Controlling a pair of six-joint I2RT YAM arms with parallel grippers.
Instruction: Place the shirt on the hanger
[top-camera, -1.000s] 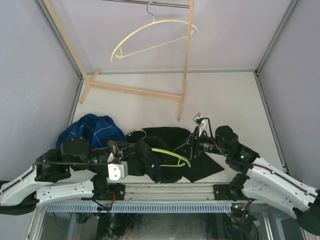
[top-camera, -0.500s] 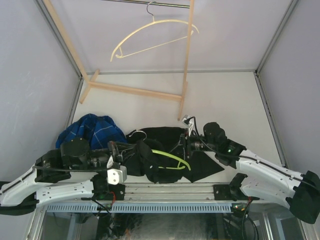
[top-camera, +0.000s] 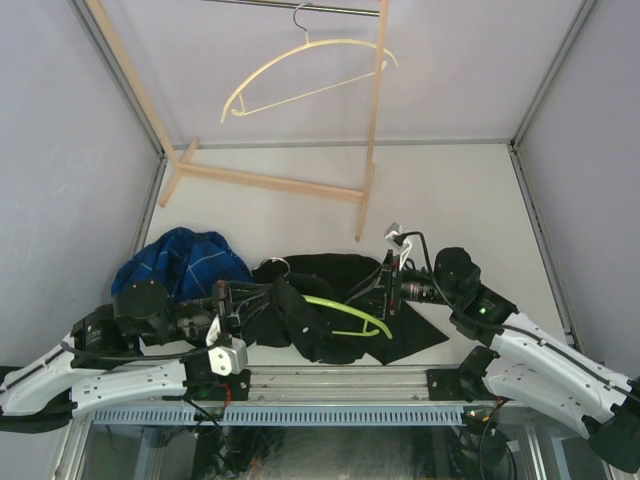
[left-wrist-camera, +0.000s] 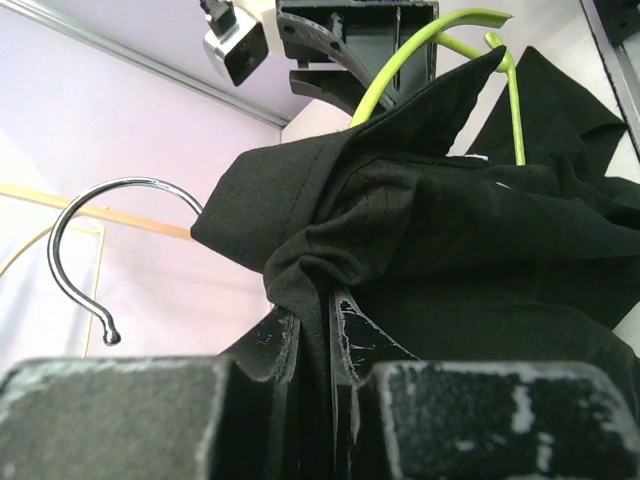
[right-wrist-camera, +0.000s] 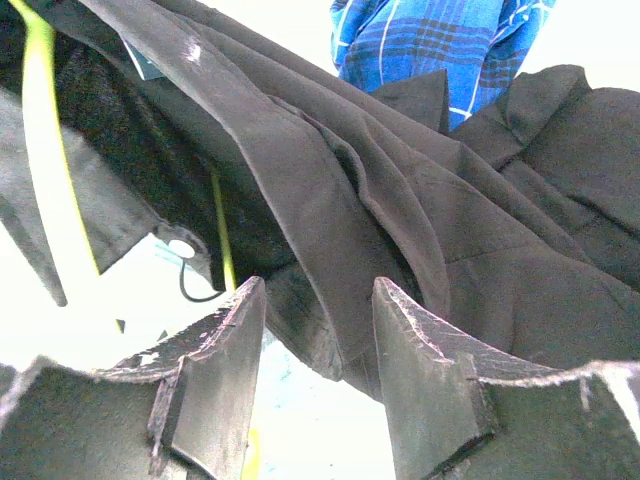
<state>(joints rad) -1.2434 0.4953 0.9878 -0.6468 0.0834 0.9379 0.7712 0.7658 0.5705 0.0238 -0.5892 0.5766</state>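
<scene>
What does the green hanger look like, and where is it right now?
The lime-green hanger is thin, smooth plastic with a shiny curved metal hook on top. It lies at the near side of the table, mostly buried in the crumpled black shirt, which is draped over it and touches it. Only a bent green arm and the bare hook poke out of the cloth.

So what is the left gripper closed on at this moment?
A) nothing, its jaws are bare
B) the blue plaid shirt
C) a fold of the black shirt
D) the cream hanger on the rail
C: in the left wrist view, the left gripper has its jaws nearly together with a fold of the black shirt pinched between them.
</scene>
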